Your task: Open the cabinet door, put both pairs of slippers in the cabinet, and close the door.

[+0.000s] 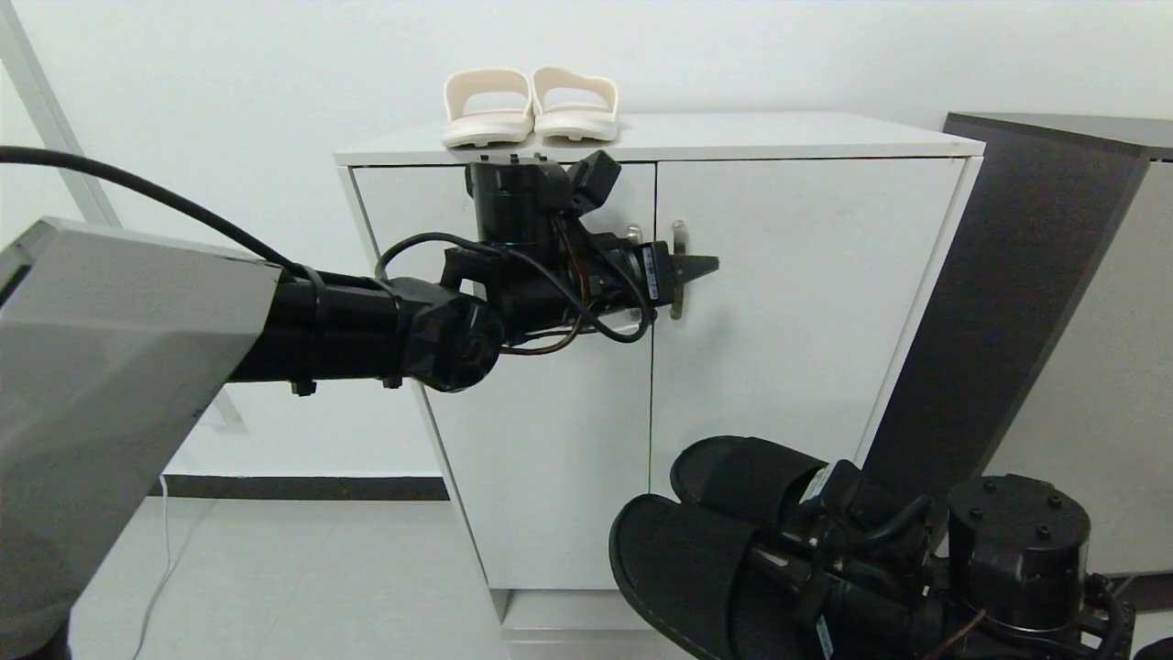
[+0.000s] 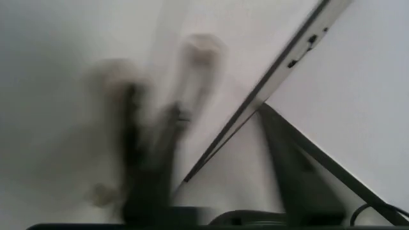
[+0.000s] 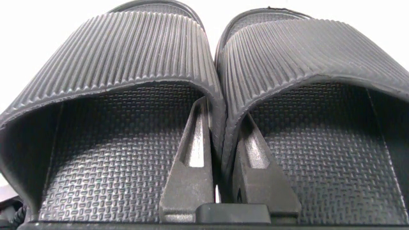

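I'm looking at the white cabinet [image 1: 550,458] with both of its doors sitting shut. The cream slippers [image 1: 530,105] are resting side by side on its top, near the front edge, above the left door [image 1: 513,440].

My left gripper [image 1: 701,268] is hanging at handle height in front of the doors, pointing across toward the right door [image 1: 797,321]. Its tip is lying right at that door's handle [image 1: 676,240]. The left wrist view is blurred here, so I cannot tell whether the jaws, about half open and closing, are touching the handle.

My right gripper [image 3: 220,128] is holding the black slippers [image 1: 696,559] low in front of the right door, off the floor [image 1: 302,568] and tilted. The pair is sitting side by side and touching. The fingers [image 3: 192,160] are reaching one inside each slipper, under the ribbed straps, and the jaws are pinching the two adjoining inner walls between them.

A dark grey unit [image 1: 1008,302] is standing just beside the cabinet on its right.
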Controlling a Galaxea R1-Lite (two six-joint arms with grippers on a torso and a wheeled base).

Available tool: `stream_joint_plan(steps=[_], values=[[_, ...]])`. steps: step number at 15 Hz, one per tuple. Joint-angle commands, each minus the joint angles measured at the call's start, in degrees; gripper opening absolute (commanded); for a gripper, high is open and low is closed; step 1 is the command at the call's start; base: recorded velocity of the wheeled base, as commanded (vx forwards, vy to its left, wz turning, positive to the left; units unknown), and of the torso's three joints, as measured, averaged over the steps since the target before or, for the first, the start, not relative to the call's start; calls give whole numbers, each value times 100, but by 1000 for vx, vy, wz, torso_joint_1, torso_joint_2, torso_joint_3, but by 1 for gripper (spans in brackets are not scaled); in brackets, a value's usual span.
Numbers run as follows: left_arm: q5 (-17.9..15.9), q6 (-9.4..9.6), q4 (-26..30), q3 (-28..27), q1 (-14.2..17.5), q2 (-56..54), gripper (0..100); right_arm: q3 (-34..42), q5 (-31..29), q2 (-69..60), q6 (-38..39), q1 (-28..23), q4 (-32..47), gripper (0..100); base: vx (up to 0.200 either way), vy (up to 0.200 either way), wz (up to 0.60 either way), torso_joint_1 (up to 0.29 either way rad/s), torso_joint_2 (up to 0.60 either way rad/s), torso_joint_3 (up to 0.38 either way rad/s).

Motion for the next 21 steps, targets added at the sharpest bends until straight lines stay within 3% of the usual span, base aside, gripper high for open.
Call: stream_joint_plan(steps=[1,5,9,13,17,21], values=[[-36,1,-4,112,-7,-60,0,28,15,10,-1,35,11,0,0,0,0,0,0,0],[-44,1,-223,684,-15,-359,0,231,112,-34,25,264,2,0,0,0,0,0,0,0],[-36,1,-654,1712,-279,-1053,0,398,235,-61,16,413,-156,0,0,0,0,0,0,0],[-27,1,-698,2301,-297,-1633,0,494,235,-61,-1,642,-165,0,0,0,0,0,0,0],[-36,-17,-707,2248,2,-1642,0,512,217,-87,-1,686,-165,0,0,0,0,0,0,0],[-36,-34,-733,1774,283,-1036,0,512,200,-78,-1,686,-165,0,0,0,0,0,0,0]])
